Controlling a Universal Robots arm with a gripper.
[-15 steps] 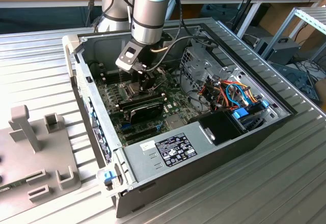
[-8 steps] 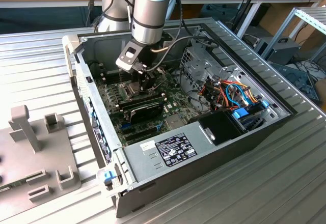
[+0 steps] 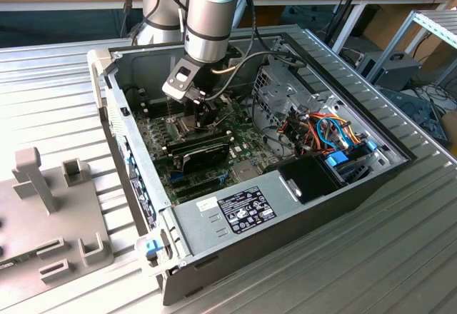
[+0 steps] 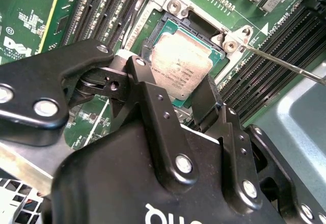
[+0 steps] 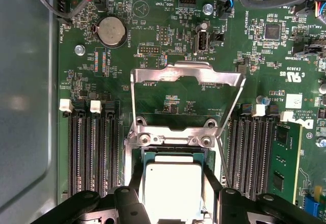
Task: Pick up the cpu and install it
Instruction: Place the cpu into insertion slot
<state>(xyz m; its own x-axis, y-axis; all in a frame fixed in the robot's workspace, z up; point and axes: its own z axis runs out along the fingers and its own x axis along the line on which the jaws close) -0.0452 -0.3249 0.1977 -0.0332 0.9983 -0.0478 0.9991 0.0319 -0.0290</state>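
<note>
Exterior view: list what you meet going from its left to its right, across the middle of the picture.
Grey plastic fixture → computer case's side wall → gripper → metal drive cage → orange and blue cables

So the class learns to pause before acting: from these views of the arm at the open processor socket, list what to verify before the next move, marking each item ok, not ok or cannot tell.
1. The socket frame is swung open, clear of the socket: ok.
2. The retention lever is released and off to the side: ok.
3. The gripper is centred on the cpu, fingers against its opposite edges: ok.
4. The cpu edges run parallel to the socket's in the first wrist view: ok.
5. The cpu is seated flat in the socket: cannot tell.
6. The fingers are clear of the memory slots: ok.
</note>
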